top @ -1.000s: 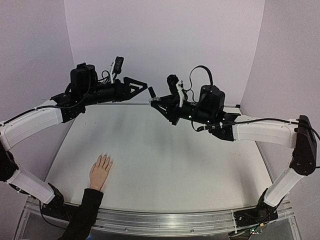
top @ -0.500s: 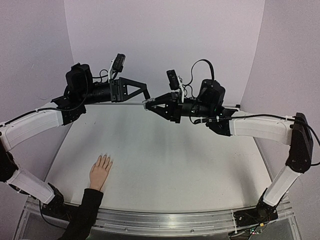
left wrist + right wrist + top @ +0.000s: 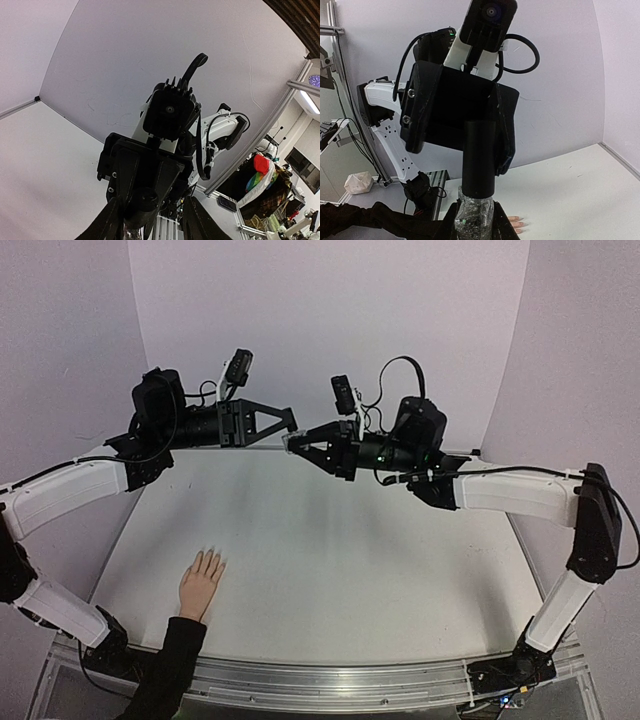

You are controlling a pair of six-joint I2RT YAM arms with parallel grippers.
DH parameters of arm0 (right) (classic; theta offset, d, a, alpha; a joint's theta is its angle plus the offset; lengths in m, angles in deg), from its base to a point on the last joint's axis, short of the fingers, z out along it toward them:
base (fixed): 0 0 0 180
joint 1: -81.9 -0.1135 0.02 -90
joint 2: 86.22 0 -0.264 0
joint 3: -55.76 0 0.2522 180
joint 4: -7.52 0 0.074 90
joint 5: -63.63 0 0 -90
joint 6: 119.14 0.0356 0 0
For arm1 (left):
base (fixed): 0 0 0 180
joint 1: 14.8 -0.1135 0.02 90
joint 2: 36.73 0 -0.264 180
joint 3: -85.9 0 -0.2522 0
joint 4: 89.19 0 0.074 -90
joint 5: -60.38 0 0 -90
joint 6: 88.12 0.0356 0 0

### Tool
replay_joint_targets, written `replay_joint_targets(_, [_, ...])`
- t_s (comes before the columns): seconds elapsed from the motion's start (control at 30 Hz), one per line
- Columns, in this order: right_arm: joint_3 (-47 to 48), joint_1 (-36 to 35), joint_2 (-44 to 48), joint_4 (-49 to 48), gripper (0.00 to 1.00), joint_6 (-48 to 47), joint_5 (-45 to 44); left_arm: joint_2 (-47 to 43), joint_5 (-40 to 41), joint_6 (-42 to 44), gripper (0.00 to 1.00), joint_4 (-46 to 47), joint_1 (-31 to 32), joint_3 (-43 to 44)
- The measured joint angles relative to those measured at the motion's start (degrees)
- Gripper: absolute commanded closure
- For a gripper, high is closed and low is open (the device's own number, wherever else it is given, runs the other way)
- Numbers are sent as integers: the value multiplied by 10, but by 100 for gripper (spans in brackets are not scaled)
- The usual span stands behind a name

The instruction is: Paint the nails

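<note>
Left gripper (image 3: 291, 424): raised over the far half of the table (image 3: 380, 570), with its fingers (image 3: 112, 222) on either side of the black cap (image 3: 479, 155). The left wrist view shows a gap beside the cap, and whether they grip it cannot be told.
Right gripper (image 3: 294, 445): clamped on the clear body of the small bottle (image 3: 474, 216), cap end towards the left gripper.
Change over the last second: the gripper tips then stood apart. The right gripper has since come up and leftward, and the tips now meet.
Mannequin hand (image 3: 200, 585): palm down at the near left of the table, splayed, black sleeve (image 3: 165, 670) behind it. Its position is unchanged.
Nails (image 3: 209, 557): on that hand's tips, well apart from both grippers and too small to judge.
</note>
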Motion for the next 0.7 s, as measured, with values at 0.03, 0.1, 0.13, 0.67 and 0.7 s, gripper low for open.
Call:
replay_joint_targets(0.03, [1,0,-1,0,100,1,0,0,2,2,69,-1,0,0])
replay_joint_targets(0.1, [5,0,-3,-1,100,2,-1,1,7,5,79,-7,-1,1])
replay_joint_targets(0.13, [6,0,-4,-1,100,3,-2,2,11,7,84,-9,-1,1])
replay_joint_targets(0.67, [41,-150,-36,16,100,-238,-706,50,497,88,100,-260,115,159])
replay_joint_targets(0.7, [42,-152,-38,15,100,-252,-720,55,509,87,98,-267,120,165])
